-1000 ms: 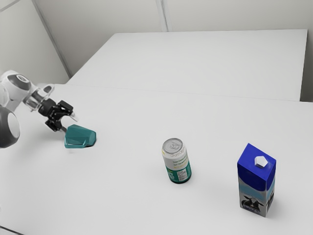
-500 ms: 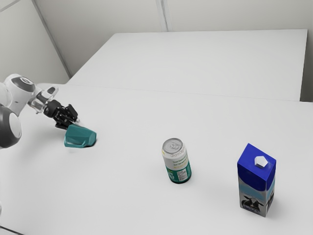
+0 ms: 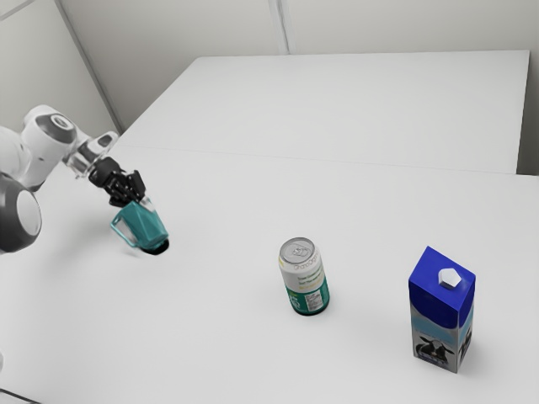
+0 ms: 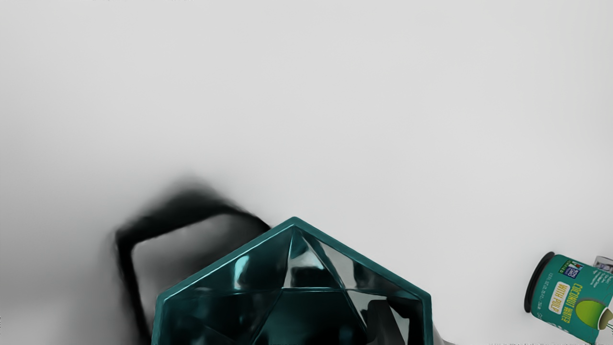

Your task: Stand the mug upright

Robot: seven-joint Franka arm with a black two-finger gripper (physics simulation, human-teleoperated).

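The gripper [image 3: 137,200] is at the exterior view's left, at the upper end of the teal mug [image 3: 145,224]. The mug leans at a tilt, with its handle [image 3: 124,234] toward the exterior view's left and its lower end close to the table over a dark shadow. In the wrist view the open mouth of the mug [image 4: 311,275] faces the camera. There the gripper [image 4: 421,326] is shut on the mug's side wall, one dark finger [image 4: 383,321] inside the mouth and the other mostly hidden outside it.
A green and white can [image 3: 305,278] stands near the middle of the table [image 3: 227,337]; the can [image 4: 565,297] shows in the wrist view too. A blue-topped milk carton [image 3: 442,311] stands farther toward the exterior view's right.
The mug has swung from lying on its side to a steeper tilt, its upper end raised with the gripper. The hand first came down to the mug, then moved slightly toward the exterior view's right.
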